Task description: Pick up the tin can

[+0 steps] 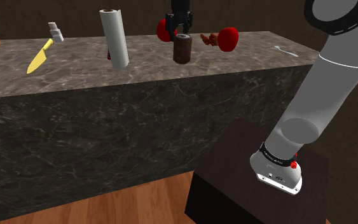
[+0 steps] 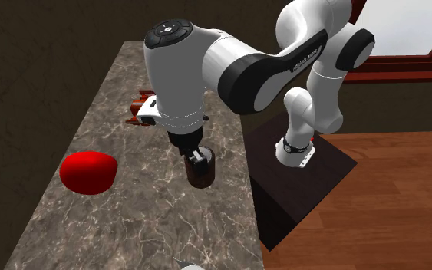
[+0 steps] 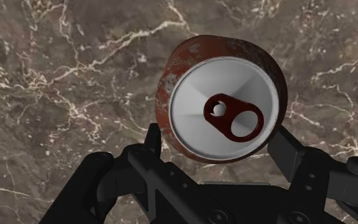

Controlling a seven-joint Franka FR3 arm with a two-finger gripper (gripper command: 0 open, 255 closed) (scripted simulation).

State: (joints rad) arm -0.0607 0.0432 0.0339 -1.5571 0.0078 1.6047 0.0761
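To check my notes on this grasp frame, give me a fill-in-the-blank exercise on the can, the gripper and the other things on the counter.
1. The tin can has a rusty dark red side and a ____ top.
2. The gripper is shut on the ____.
3. In the shoulder view, the knife lying left of the paper towel roll has a ____ blade.
Missing words: white; tin can; yellow.

The can [image 3: 222,95] is rusty red-brown, its top white with a dark red tab. The worktop [image 3: 56,76] is dark grey-brown marble veined pale. Upper left of the shoulder view: a yellow-bladed knife [image 1: 39,58] (yellow handle), a white roll [image 1: 115,38].
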